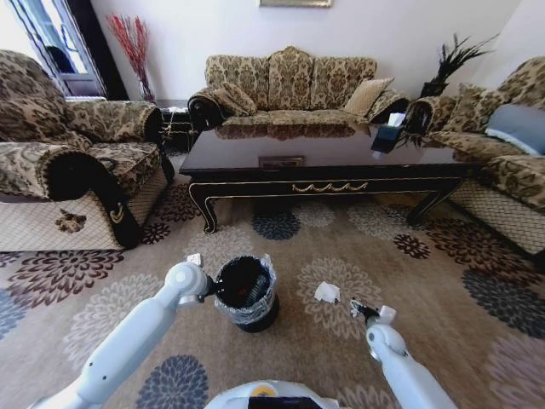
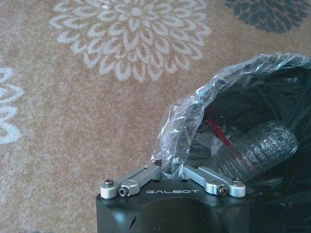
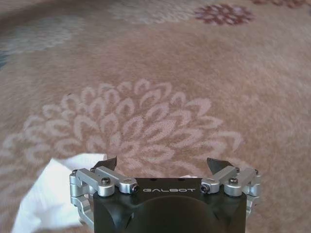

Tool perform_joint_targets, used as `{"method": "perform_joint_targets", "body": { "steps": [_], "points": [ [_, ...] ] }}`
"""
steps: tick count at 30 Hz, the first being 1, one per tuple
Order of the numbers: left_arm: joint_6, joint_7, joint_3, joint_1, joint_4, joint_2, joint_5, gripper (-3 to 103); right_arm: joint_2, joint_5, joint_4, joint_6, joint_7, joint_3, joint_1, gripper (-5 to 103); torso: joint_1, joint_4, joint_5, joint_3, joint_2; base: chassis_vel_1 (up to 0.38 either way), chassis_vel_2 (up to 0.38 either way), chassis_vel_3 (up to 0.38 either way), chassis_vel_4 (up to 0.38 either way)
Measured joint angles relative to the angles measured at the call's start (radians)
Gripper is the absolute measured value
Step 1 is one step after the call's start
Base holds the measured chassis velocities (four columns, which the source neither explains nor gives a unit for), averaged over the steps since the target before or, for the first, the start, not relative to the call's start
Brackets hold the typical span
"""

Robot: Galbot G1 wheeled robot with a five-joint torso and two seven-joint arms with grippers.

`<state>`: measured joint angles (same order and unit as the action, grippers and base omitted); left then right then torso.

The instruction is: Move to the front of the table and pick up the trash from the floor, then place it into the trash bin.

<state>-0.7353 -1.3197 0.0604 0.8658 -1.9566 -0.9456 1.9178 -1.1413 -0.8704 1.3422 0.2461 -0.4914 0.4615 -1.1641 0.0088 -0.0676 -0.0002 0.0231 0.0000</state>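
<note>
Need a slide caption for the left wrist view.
Left gripper pinches the liner at the trash bin rim; crushed clear bottle already inside.

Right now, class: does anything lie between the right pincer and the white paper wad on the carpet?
Nothing visible does. The right pincer, open, hovers beside the paper wad, with bare carpet between them.

One bottle (image 2: 257, 148) (binned), one paper wad (image 1: 327, 292)
</note>
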Motion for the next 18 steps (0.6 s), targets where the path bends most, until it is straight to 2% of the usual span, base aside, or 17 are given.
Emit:
{"method": "perform_joint_targets", "body": {
  "steps": [1,3,4,5,9,12,18],
  "points": [
    [0.0,0.0,0.0,0.0,0.0,0.0,0.0,0,0.0,0.0,0.0,0.0,0.0,0.0,0.0,100,0.0,0.0,0.0,0.0,0.0,0.0,0.0,0.0,0.0],
    [0.0,0.001,0.002,0.007,-0.006,0.006,-0.002,0,-0.025,-0.064,-0.018,0.051,-0.107,-0.007,0.048,100,0.0,0.0,0.0001,0.0,0.0,0.0,0.0,0.0,0.0],
    [0.0,0.001,0.003,0.008,-0.007,0.007,-0.002,0,-0.031,-0.083,-0.023,0.067,-0.141,-0.008,0.06,100,0.0,-0.0001,0.0001,0.0,0.0,0.0,0.0,0.0,0.0],
    [0.0,0.001,0.003,0.008,-0.007,0.007,-0.002,0,-0.031,-0.083,-0.023,0.067,-0.141,-0.008,0.06,100,0.0,-0.0001,0.0001,0.0,0.0,0.0,0.0,0.0,0.0],
    [0.0,0.002,0.006,0.008,-0.008,0.014,-0.003,0,-0.052,-0.174,-0.045,0.143,-0.298,-0.006,0.108,102,0.0,-0.0002,0.0002,0.0,0.0,0.0,0.0,0.0,0.0],
    [0.0,0.002,0.006,0.009,-0.008,0.014,-0.003,0,-0.059,-0.203,-0.058,0.154,-0.343,0.0,0.129,99,0.0,-0.0004,0.0001,0.0,0.0,0.0,0.0,0.0,0.0],
    [0.0,0.003,0.001,0.01,-0.008,0.013,-0.007,0,-0.075,-0.248,-0.096,0.159,-0.366,0.014,0.164,96,0.0,-0.0003,0.0002,0.0,0.0,0.0,0.0,0.0,0.0]
  ]
}}
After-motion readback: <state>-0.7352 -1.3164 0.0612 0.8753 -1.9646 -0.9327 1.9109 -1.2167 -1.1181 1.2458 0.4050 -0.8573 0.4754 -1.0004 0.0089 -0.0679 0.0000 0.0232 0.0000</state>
